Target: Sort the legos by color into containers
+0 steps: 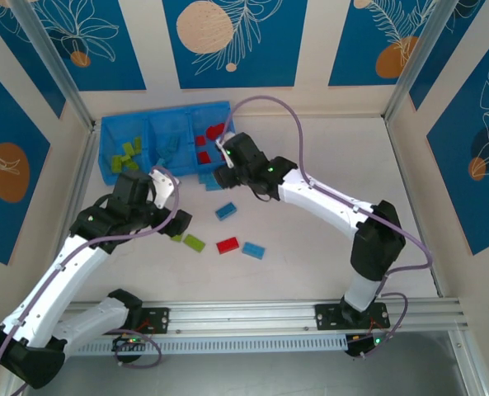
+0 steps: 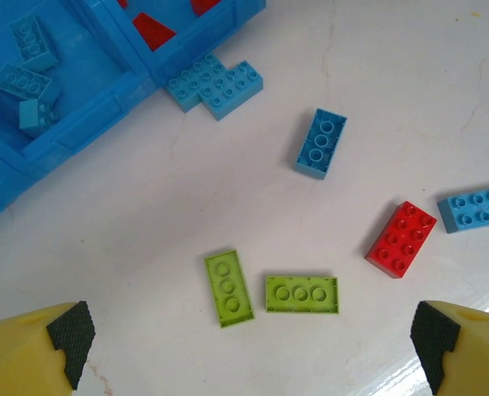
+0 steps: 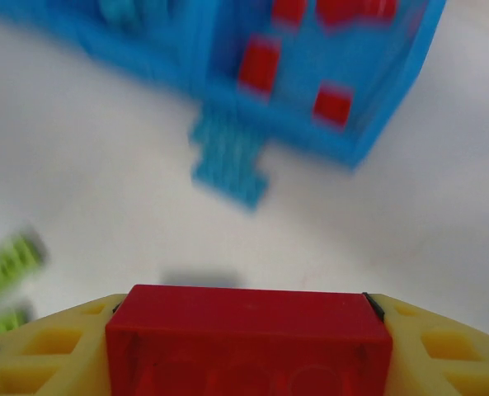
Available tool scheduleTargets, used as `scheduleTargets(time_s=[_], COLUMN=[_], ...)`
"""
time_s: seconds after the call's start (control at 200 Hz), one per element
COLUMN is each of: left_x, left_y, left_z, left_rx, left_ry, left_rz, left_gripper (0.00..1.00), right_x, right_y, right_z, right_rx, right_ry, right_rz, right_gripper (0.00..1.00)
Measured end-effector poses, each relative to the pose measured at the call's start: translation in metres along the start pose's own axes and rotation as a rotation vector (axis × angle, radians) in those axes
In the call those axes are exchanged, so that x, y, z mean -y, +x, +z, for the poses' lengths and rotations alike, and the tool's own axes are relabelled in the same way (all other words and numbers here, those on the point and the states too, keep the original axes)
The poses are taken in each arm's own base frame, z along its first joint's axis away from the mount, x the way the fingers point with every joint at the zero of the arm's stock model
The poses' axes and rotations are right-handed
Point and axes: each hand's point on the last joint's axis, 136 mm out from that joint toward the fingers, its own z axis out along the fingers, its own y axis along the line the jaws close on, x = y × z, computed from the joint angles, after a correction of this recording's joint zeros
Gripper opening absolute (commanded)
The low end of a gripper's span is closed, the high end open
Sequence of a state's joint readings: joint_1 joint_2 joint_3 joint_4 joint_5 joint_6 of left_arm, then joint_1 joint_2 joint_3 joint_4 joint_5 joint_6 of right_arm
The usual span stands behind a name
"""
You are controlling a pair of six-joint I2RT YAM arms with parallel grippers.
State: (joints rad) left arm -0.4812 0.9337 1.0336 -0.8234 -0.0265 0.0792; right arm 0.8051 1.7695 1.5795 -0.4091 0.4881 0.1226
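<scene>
1 lego (image 3: 248,326) (right claw (image 3: 248,355)) near tray (image 3: 293,136) wall.

Lab booth: aluminium frame (image 1: 54,68), patterned panels (image 1: 232,41)

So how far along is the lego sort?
Over half, it looks. The tray already holds green, blue and red bricks in separate compartments. In hand: right hand is shut on a held red brick; left hand is open above two green bricks. Left on the table: those greens, a loose red brick and several blue bricks.
</scene>
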Motion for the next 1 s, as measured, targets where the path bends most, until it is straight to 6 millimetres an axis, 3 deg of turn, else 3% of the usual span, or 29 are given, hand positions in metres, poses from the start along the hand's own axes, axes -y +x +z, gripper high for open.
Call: scheduleTargets(time_s=[0.12,0.235,0.3,0.4,0.475,0.59,0.73,0.83,0.9,1.0], left_x=[-0.003,-0.006,-0.006,-0.012,-0.018,-0.027,-0.036,-0.037,-0.033,-0.023], left_y=[0.001,0.004,0.005,0.006,0.006,0.006,0.009,0.012,0.013,0.019], left_z=[0.001,0.003,0.004,0.004,0.003,0.003,0.003,0.008,0.014,0.028], left_rx=[-0.003,-0.009,-0.013,-0.015,-0.015,-0.016,-0.021,-0.060,-0.101,-0.139], left_ry=[-0.017,-0.034,-0.039,-0.070,-0.102,-0.135,-0.151,-0.141,-0.111,-0.058], left_rz=[0.002,0.002,0.002,-0.003,-0.020,-0.048,-0.099,-0.139,-0.180,-0.265], left_gripper=[1.00,1.00,1.00,1.00,1.00,1.00,1.00,1.00,1.00,1.00], right_x=[0.009,0.025,0.033,0.044,0.047,0.045,0.036,0.026,0.022,0.020], right_y=[-0.040,-0.045,-0.040,-0.037,-0.041,-0.054,-0.068,-0.068,-0.064,-0.048], right_z=[0.051,0.116,0.147,0.176,0.182,0.170,0.137,0.094,0.052,-0.005], right_rx=[0.069,0.042,0.010,-0.019,-0.022,-0.009,-0.007,-0.034,-0.045,-0.054], right_ry=[0.059,0.108,0.127,0.146,0.150,0.147,0.105,0.038,0.012,-0.013], right_rz=[-0.013,-0.032,-0.045,-0.058,-0.072,-0.094,-0.082,-0.062,-0.052,-0.019], right_gripper=[0.54,0.58,0.67,0.80,0.87,0.90,0.89,0.82,0.74,0.74])
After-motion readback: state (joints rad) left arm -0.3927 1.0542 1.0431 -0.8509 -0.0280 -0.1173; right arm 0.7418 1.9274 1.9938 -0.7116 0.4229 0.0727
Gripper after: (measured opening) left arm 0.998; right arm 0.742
